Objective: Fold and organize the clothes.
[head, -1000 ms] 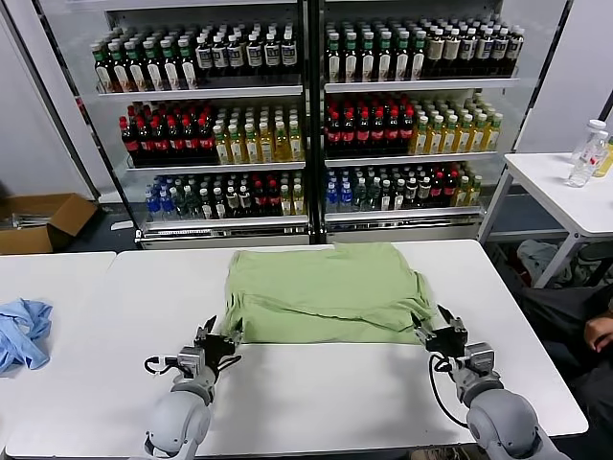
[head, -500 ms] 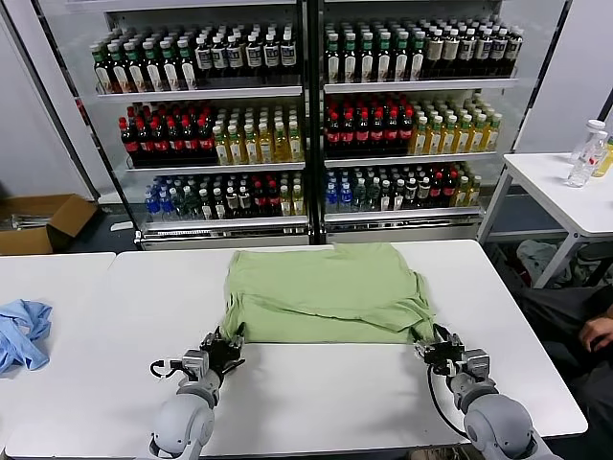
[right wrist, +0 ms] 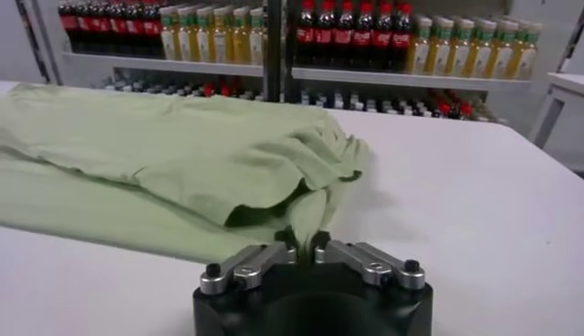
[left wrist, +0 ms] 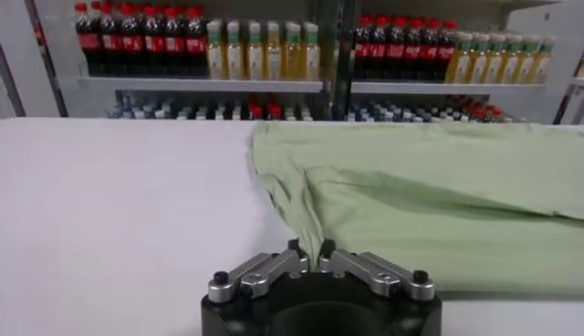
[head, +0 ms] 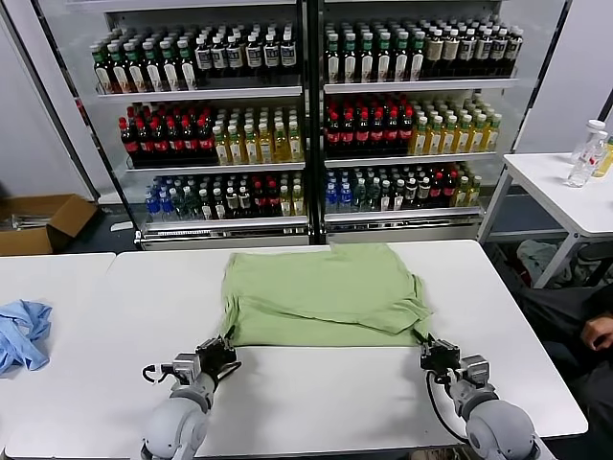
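A plain sage-green shirt (head: 321, 295) lies folded over on the white table (head: 316, 393), its print side hidden. My left gripper (head: 224, 348) is shut on the shirt's near left corner; the left wrist view shows the cloth (left wrist: 411, 196) pinched between its jaws (left wrist: 308, 251). My right gripper (head: 428, 349) is shut on the near right corner; the right wrist view shows a fold of the shirt (right wrist: 182, 160) caught at its jaws (right wrist: 305, 244). Both hold the near edge low over the table.
A crumpled blue cloth (head: 19, 331) lies on the left table. Drink coolers (head: 306, 115) full of bottles stand behind. A side table (head: 565, 192) with bottles is at the right. A cardboard box (head: 38, 220) sits on the floor at the left.
Both grippers have pulled back toward me, drawing the shirt's near edge with them. The shirt has slid a little nearer and lies flatter.
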Robot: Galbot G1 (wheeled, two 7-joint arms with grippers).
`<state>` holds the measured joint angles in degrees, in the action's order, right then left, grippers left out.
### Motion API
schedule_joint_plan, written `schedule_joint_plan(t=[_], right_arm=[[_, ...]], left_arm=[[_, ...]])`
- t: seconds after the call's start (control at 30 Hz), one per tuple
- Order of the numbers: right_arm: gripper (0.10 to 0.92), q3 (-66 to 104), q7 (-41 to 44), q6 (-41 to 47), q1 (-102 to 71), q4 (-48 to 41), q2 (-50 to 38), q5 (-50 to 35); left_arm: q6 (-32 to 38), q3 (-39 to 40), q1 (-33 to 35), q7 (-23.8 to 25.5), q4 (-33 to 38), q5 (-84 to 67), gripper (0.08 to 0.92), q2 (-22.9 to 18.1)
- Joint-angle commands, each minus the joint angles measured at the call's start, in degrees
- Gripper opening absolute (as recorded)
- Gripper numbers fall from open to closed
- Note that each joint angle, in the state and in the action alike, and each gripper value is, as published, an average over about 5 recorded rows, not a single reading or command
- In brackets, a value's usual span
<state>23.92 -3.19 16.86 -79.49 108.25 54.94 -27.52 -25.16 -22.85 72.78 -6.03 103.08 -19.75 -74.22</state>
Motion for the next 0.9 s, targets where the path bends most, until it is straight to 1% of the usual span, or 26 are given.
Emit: schedule_joint_plan(t=[0.03, 0.2, 0.3, 0.43, 0.5, 0.6, 0.7, 0.8, 0.9], right_arm=[[0.129, 9.24, 0.76, -1.90, -16.42, 11.88, -0.03, 2.41], [0.129, 12.78, 0.91, -2.57, -27.23, 18.38, 2.02, 5.90], [0.129, 13.40, 0.57, -1.70, -31.69, 21.11, 3.34, 8.53], [0.145, 13.25, -0.37, 0.73, -34.11, 23.29, 3.81, 11.95], [0.187, 13.82, -0.67, 0.63, -34.14, 24.85, 3.48, 12.31], [0.272, 15.98, -1.56, 0.58, -32.48, 27.80, 2.27, 10.31], [0.359, 18.07, -2.89, 1.14, -28.78, 29.43, 0.44, 6.57], [0.446, 17.66, -4.40, 2.47, -21.88, 28.22, -1.42, 2.02], [0.532, 14.16, -6.12, 4.71, -11.89, 24.04, -3.27, -1.88]], left_arm=[[0.25, -2.50, 18.96, -0.28, 18.50, 2.33, 0.107, -0.59], [0.83, -4.93, 28.88, -1.04, 26.23, 6.53, 0.107, -0.84], [0.69, -5.92, 33.77, -1.29, 29.09, 8.60, 0.107, -1.08], [-0.05, -7.44, 36.64, -1.32, 31.33, 9.53, 0.107, -1.52], [-0.13, -8.46, 36.92, -1.24, 32.81, 9.13, 0.110, -1.55], [-0.47, -10.56, 35.78, -0.89, 35.28, 7.36, 0.153, -1.16], [-0.71, -13.17, 31.98, -0.51, 36.06, 4.32, 0.233, -0.39], [-0.95, -14.84, 24.92, -0.63, 32.99, 0.66, 0.320, 0.47], [-2.01, -13.71, 17.39, -0.76, 27.15, -1.65, 0.406, 1.65]])
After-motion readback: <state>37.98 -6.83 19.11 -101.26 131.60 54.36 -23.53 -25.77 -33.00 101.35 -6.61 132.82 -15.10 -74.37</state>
